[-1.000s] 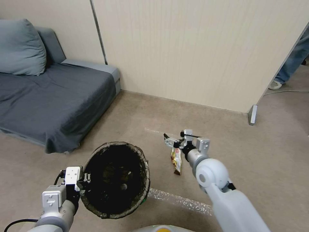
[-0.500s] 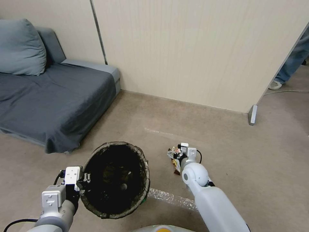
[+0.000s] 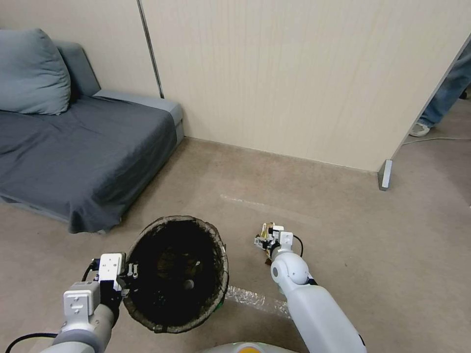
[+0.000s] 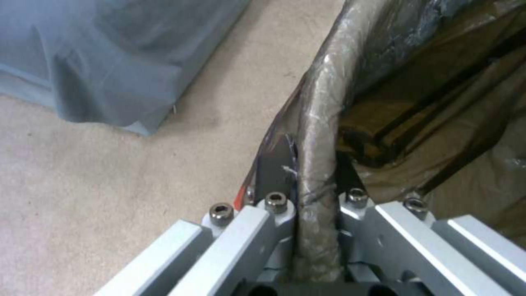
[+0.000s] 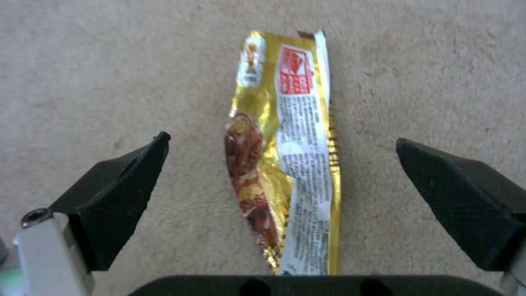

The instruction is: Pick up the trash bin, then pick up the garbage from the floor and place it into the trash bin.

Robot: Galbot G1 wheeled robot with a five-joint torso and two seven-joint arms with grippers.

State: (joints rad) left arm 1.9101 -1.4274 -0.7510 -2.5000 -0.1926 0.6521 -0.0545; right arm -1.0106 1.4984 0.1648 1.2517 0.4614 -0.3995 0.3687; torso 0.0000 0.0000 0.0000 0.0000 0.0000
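Fingers of the left gripper (image 4: 315, 213) clench the trash bin (image 3: 175, 272) rim, while beside the bin the right gripper (image 5: 282, 164) hangs spread wide over the gold snack wrapper (image 5: 290, 181) lying on the carpet (image 3: 392, 255).

One trash bin (image 3: 175, 272), one wrapper (image 5: 285, 164), two grippers
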